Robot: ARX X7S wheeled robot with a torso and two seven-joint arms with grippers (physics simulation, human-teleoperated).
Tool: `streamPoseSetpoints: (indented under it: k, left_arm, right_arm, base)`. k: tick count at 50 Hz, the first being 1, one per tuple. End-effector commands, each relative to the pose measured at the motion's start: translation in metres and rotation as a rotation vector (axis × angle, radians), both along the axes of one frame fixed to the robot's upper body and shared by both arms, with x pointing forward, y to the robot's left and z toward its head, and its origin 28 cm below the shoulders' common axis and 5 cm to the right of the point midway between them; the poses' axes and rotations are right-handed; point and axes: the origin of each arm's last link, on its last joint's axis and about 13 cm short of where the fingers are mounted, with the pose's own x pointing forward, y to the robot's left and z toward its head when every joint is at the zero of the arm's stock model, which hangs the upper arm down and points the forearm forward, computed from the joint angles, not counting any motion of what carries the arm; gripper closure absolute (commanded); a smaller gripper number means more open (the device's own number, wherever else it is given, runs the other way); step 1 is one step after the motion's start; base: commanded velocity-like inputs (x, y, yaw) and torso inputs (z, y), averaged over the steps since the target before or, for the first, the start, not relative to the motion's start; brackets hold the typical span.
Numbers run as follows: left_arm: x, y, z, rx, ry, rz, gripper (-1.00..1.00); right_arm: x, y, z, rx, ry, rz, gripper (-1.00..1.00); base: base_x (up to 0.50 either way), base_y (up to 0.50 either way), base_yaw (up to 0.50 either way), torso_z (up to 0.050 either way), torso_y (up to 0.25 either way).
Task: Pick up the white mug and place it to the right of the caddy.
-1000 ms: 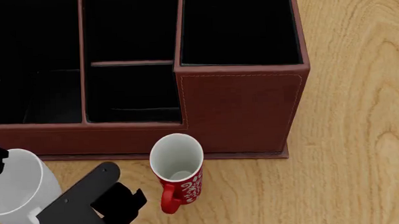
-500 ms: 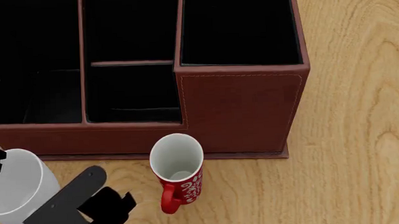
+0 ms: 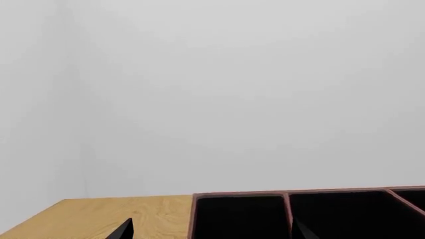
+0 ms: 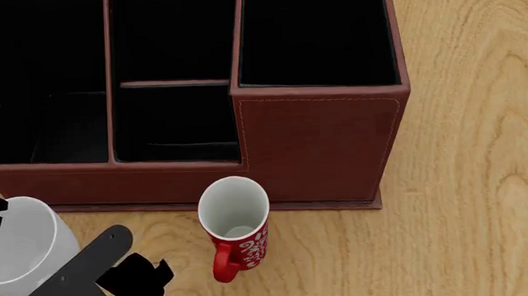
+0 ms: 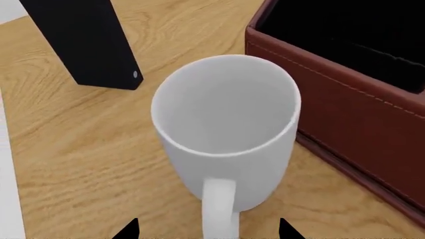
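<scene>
The white mug (image 5: 226, 144) stands on a light wood-grain table (image 4: 476, 180) near a pale wall (image 3: 232, 89).

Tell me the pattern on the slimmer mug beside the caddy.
Red with white swirls on the slim ceramic mug; clearest in the head view.

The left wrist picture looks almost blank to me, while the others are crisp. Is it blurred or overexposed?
Neither, as far as it shows: the left wrist view faces a flat, evenly lit pale wall, with the caddy's rim sharp along the bottom. The head view is evenly lit, and only the caddy's black compartments swallow detail. The right wrist view is sharp, with soft shading and no hard glare inside the white mug.
</scene>
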Motion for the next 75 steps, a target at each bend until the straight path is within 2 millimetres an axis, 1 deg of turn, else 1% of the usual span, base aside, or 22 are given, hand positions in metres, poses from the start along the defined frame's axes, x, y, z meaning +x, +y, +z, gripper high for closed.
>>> streamPoseSetpoints:
  k: [1, 30, 57, 68, 69, 75]
  left_arm:
    - [0.000, 0.001, 0.000, 0.001, 0.000, 0.001, -1.00]
    - [0.001, 0.002, -0.003, -0.006, 0.004, 0.005, -1.00]
    - [0.001, 0.003, -0.004, -0.005, 0.009, 0.010, -1.00]
    - [0.000, 0.003, -0.004, -0.007, 0.008, 0.013, -1.00]
    - [0.000, 0.003, -0.004, -0.008, 0.008, 0.012, -1.00]
    - [0.000, 0.003, -0.004, -0.008, 0.008, 0.012, -1.00]
  right_arm:
    - [0.001, 0.002, -0.004, -0.007, 0.010, 0.002, -1.00]
    - [0.004, 0.003, -0.011, -0.023, 0.020, -0.003, -1.00]
    - [0.013, 0.005, -0.016, -0.038, 0.034, -0.018, -1.00]
    - [0.011, 0.006, -0.017, -0.047, 0.027, -0.016, -1.00]
    - [0.011, 0.006, -0.017, -0.048, 0.026, -0.016, 1.00]
    - [0.010, 0.006, -0.017, -0.056, 0.020, -0.017, 1.00]
  base:
    - [0.00, 0.00, 0.00, 0.000, 0.000]
    - [0.00, 0.00, 0.00, 0.000, 0.000]
    - [0.00, 0.00, 0.00, 0.000, 0.000]
    - [0.00, 0.00, 0.00, 0.000, 0.000]
    - [0.00, 0.00, 0.00, 0.000, 0.000]
    - [0.00, 0.00, 0.00, 0.000, 0.000]
